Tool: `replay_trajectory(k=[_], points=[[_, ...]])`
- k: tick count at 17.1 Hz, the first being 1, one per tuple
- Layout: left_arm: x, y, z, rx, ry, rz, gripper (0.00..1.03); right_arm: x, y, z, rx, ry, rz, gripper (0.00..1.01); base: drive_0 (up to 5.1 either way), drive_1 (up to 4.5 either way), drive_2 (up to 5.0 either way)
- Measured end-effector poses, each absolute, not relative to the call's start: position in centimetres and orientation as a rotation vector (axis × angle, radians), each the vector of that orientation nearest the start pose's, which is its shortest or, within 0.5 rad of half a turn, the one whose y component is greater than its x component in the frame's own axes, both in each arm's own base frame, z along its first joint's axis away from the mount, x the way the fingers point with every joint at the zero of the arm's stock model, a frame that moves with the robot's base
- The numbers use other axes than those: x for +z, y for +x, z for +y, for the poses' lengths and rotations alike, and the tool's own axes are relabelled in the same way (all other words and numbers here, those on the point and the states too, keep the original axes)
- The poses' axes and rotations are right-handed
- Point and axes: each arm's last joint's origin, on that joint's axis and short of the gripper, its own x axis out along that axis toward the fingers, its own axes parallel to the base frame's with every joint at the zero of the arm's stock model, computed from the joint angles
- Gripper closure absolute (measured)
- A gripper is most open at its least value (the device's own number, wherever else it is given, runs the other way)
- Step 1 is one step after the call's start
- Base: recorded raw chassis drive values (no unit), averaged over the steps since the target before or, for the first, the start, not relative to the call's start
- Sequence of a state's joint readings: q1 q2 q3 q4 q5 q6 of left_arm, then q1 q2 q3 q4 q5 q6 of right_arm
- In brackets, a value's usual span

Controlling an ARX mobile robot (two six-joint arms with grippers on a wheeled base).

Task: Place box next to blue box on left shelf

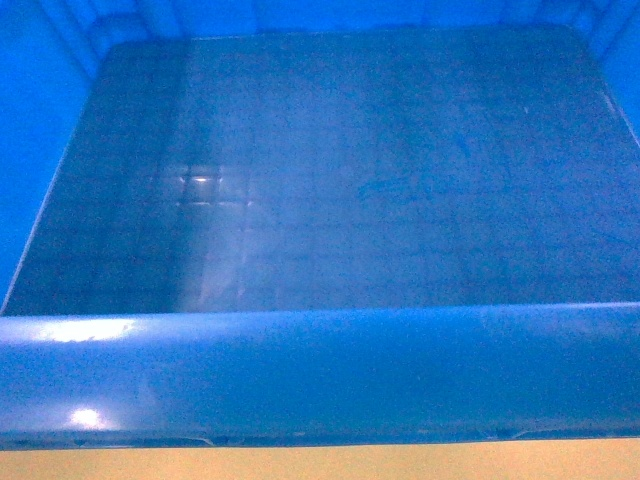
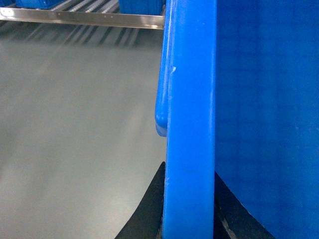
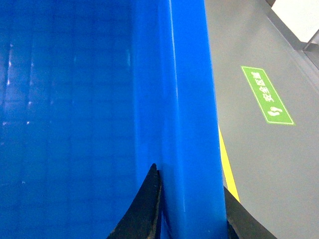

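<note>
A blue box point(image 1: 320, 370) fills the head view, its thick rolled near rim running across the bottom of the frame and its smooth floor, faintly gridded, stretching away to the far wall. A strip of yellow shows beneath the rim.

The left hand point(image 2: 188, 219) is closed on the box's left rim, one dark finger point(image 2: 144, 214) on the outside and the other against the inner wall, with the rim upright between them. Grey floor point(image 2: 75, 129) lies beyond, and at the top of that view a metal rail fronts the shelf point(image 2: 89, 19), where roller tracks and the lower edge of another blue box point(image 2: 142, 6) can be made out.

The right hand point(image 3: 192, 214) grips the opposite rim the same way, a dark finger point(image 3: 144, 209) inside the box and one outside. Past it the grey floor carries a yellow line point(image 3: 227, 164) and a green sign point(image 3: 266, 94).

The box is held between the two hands, short of the shelf.
</note>
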State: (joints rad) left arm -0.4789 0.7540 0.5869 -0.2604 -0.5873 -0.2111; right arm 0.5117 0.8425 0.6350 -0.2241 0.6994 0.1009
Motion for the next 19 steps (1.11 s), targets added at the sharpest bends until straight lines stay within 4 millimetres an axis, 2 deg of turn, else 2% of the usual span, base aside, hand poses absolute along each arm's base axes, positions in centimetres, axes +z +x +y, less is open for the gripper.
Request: replay_trajectory(k=[19], points=[[26.44, 15.19, -6.08, 0.145, 0.008, 0.355, 0.92, 27.11, 16.41, 7.08, -0.203, -0.149, 0.346, 0.85, 0.0, 4.09, -4.1]])
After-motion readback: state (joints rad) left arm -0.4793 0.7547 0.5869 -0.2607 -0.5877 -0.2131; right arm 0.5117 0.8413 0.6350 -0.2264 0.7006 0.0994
